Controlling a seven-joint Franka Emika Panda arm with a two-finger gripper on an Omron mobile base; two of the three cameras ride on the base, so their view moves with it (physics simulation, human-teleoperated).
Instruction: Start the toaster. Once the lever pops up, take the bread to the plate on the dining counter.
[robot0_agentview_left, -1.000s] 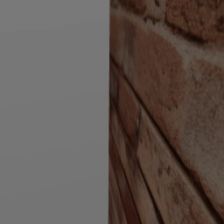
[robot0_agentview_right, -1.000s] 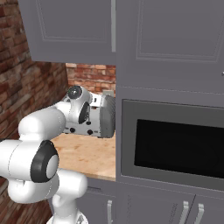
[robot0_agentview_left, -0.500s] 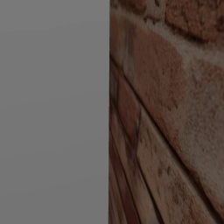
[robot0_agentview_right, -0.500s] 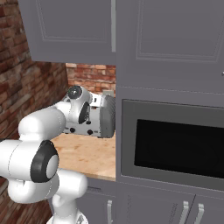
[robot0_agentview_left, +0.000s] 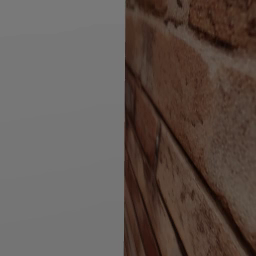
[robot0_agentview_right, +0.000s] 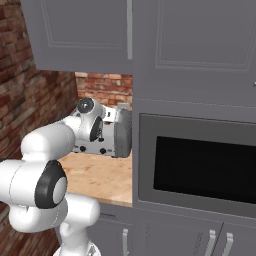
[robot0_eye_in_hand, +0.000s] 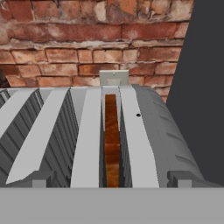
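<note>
The grey toaster (robot0_agentview_right: 121, 136) stands at the back of a wood-topped counter (robot0_agentview_right: 100, 176), against the brick wall. My arm reaches over it and my hand covers part of its top. In the hand view I look down along the toaster's ribbed top (robot0_eye_in_hand: 144, 131). The bread (robot0_eye_in_hand: 111, 140), a tan-brown slice, sits sunk in the right-hand slot. My gripper (robot0_eye_in_hand: 111, 180) hovers just above that slot, open, with its tips wide apart and nothing between them. The plate and the dining counter are out of view.
A built-in microwave (robot0_agentview_right: 200, 170) in a tall dark grey cabinet stands close on the toaster's right. Upper cabinets (robot0_agentview_right: 80, 35) hang above it. A wall outlet (robot0_eye_in_hand: 113, 78) sits on the brick wall (robot0_eye_in_hand: 65, 48) behind. The left base view faces a grey panel (robot0_agentview_left: 60, 125) and bricks (robot0_agentview_left: 195, 125).
</note>
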